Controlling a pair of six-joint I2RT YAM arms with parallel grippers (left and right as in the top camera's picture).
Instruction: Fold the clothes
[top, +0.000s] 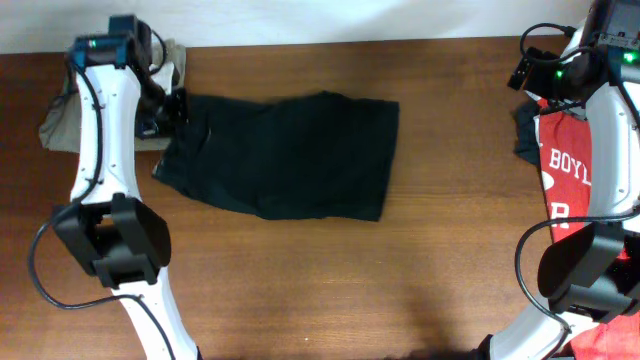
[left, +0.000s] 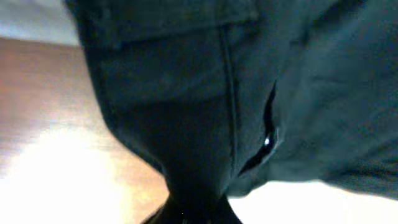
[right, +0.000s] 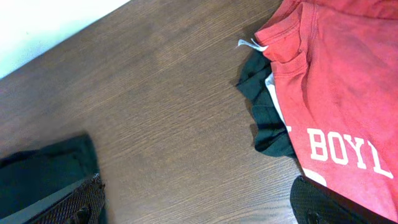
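The black shorts (top: 290, 155) trail across the middle of the table, their left end held up. My left gripper (top: 170, 108) is at their left edge, shut on a bunch of the black cloth. In the left wrist view the shorts (left: 249, 93) fill the frame and pinch into the jaws (left: 196, 208). The khaki trousers (top: 55, 125) lie folded at the far left, partly under my left arm. The red T-shirt with white lettering (top: 565, 165) lies at the right edge. My right gripper (top: 527, 75) hovers open and empty beside the shirt's collar (right: 336, 81), fingers wide apart (right: 199, 211).
A dark green-black garment (right: 264, 118) pokes out from under the red shirt's left edge, also in the overhead view (top: 525, 135). A corner of the shorts (right: 43, 174) shows in the right wrist view. The brown wooden table (top: 330, 290) ends at a white wall behind.
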